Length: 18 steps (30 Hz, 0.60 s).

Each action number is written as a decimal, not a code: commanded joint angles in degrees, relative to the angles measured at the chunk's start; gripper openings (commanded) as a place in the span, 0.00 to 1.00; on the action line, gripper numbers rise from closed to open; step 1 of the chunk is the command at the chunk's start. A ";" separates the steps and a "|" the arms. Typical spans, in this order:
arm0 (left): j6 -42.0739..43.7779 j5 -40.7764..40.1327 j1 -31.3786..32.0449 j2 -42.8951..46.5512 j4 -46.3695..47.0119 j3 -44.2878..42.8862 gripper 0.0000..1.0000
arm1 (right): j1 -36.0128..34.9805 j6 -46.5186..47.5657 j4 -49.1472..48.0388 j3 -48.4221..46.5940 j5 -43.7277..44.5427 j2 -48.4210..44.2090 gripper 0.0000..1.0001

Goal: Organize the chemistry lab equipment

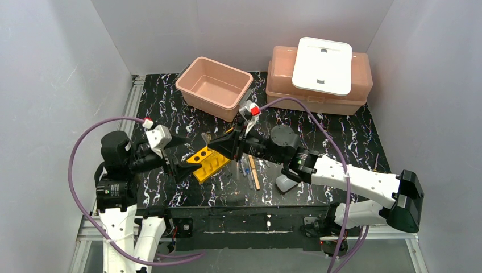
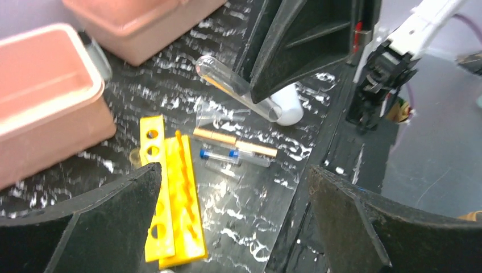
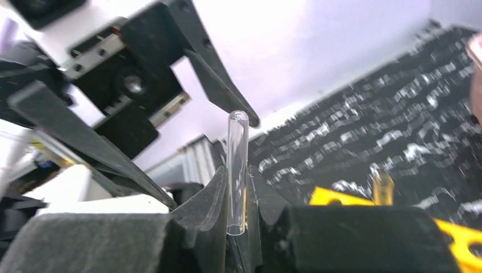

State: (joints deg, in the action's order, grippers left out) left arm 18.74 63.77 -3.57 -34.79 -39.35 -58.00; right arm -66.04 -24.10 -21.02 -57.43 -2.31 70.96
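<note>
Right pincer [image 1: 219, 145]: narrowed and gripping one clear glass tube [image 3: 237, 170] near its lower end, the tube standing nearly upright between the fingers in the wrist view. It is hanging over the yellow holed test-tube rack [image 1: 207, 164], which is resting on the desk [image 1: 341, 131] just below and to the left. Left pincer [image 2: 234, 173]: spread wide, carrying nothing, moving high above the desk near the right pincer. Wooden stick [image 2: 234, 142] and blue-tipped pipettes [image 2: 219, 154]: lying loose just right of the rack, with the squeeze bottle [image 2: 289, 108] beyond them. Handling note, as a judgement: the tube wants centring over one hole and lowering straight, with the grip eased only once the rack is carrying it; the empty pincer could be steadying the light rack against sliding.
</note>
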 commanded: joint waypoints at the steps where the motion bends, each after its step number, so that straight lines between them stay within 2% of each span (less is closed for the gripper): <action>1: -12.19 10.55 -0.16 -0.96 12.37 -2.74 0.99 | -0.32 -2.73 -11.96 -5.35 -6.64 0.36 0.06; 4: -17.70 13.36 -0.18 -0.31 17.34 -1.82 1.00 | -0.45 -3.06 -16.78 -5.17 -7.15 0.62 0.06; 6: -27.42 13.67 -0.12 0.10 24.78 0.51 1.00 | -0.58 -3.76 -21.14 -4.05 -7.61 1.17 0.06; 7: -35.83 14.62 -0.04 0.37 35.64 2.53 0.95 | -0.95 -4.19 -24.66 -3.51 -7.65 2.08 0.04; 8: -45.27 15.10 0.08 -0.24 47.22 4.45 0.85 | -1.22 -4.59 -25.75 -3.70 -7.99 3.01 0.02; 9: -47.67 15.01 0.45 -1.14 49.77 3.90 0.73 | -1.86 -5.10 -28.14 -3.89 -8.09 3.98 0.01; 10: -47.91 15.18 0.98 -1.39 50.32 3.81 0.70 | -2.09 -5.36 -28.44 -4.57 -8.27 4.66 0.01; 12: -47.91 14.55 1.87 -1.43 50.95 4.07 0.69 | -2.64 -5.93 -29.24 -6.09 -8.97 6.18 0.01; 13: -48.87 14.41 2.43 -1.64 52.23 3.96 0.64 | -2.94 -5.95 -29.84 -6.42 -8.63 7.11 0.01; 14: -48.63 15.06 2.76 -1.85 52.34 3.76 0.54 | -3.08 -6.18 -30.88 -6.93 -8.16 8.05 0.01; 15: -48.09 15.39 4.37 -1.89 51.22 3.69 0.51 | -3.13 -5.96 -31.46 -7.54 -7.73 8.49 0.01; 18: -46.33 15.73 4.84 -0.94 47.97 4.19 0.52 | -3.32 -4.37 -31.72 -8.78 -6.76 8.58 0.01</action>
State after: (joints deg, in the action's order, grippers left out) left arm -28.47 77.80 0.64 -36.38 10.33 -53.87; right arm -68.82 -29.80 -47.79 -62.41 -10.61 79.90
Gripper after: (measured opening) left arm 0.514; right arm 0.217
